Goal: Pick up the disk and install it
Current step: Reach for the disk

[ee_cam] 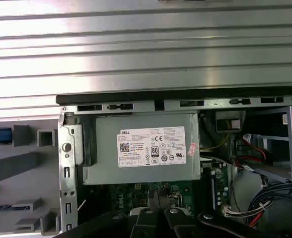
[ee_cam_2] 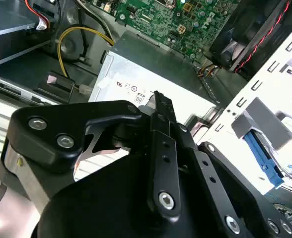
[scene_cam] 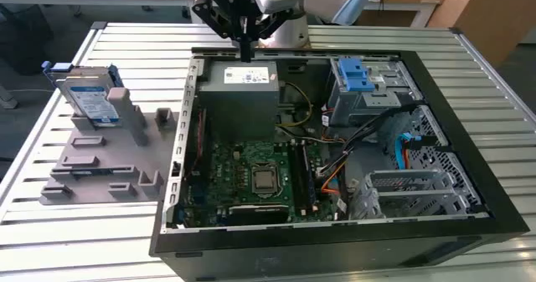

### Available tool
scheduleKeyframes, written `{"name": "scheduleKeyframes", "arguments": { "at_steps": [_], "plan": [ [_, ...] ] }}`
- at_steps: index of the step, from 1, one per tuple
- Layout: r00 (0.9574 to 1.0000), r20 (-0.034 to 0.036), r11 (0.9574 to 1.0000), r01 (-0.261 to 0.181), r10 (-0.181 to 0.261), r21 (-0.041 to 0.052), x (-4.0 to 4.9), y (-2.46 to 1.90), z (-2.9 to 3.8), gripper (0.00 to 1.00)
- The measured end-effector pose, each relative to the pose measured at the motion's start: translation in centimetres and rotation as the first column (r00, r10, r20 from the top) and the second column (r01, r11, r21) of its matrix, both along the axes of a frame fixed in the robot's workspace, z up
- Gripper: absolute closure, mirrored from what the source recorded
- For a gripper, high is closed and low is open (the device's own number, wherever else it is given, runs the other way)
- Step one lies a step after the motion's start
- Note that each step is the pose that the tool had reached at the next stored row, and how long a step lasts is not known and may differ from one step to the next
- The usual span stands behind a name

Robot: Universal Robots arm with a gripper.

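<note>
The big computer case [scene_cam: 335, 244] lies open on the bench [scene_cam: 469, 62], so its inside can be reached from above. Further back, at the exterior view's left, the disk [scene_cam: 90, 100] stands upright in a slot of the grey holder [scene_cam: 92, 169], probably so its top edge is easy to pinch. It is not picked up yet. Furthest back, the hand [scene_cam: 246, 51] hangs over the grey power box [scene_cam: 243, 100], well apart from the disk, its fingers pressed together and holding nothing.

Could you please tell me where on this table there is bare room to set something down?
Bare table lies at the exterior view's right of the computer case and in front of the grey holder. Cables crowd the case; the disk stands in the holder.
</note>
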State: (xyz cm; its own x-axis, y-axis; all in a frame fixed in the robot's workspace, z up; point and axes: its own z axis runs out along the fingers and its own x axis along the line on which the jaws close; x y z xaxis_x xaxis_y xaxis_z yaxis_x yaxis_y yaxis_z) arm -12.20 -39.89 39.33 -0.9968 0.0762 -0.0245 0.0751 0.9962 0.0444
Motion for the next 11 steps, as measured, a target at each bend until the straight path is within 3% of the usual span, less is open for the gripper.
{"name": "scheduleKeyframes", "arguments": {
  "at_steps": [11],
  "plan": [
    [1.0, 0.0, 1.0, 0.0, 0.0, 0.0, -0.34, 0.0, 0.0, 0.89]
  ]
}}
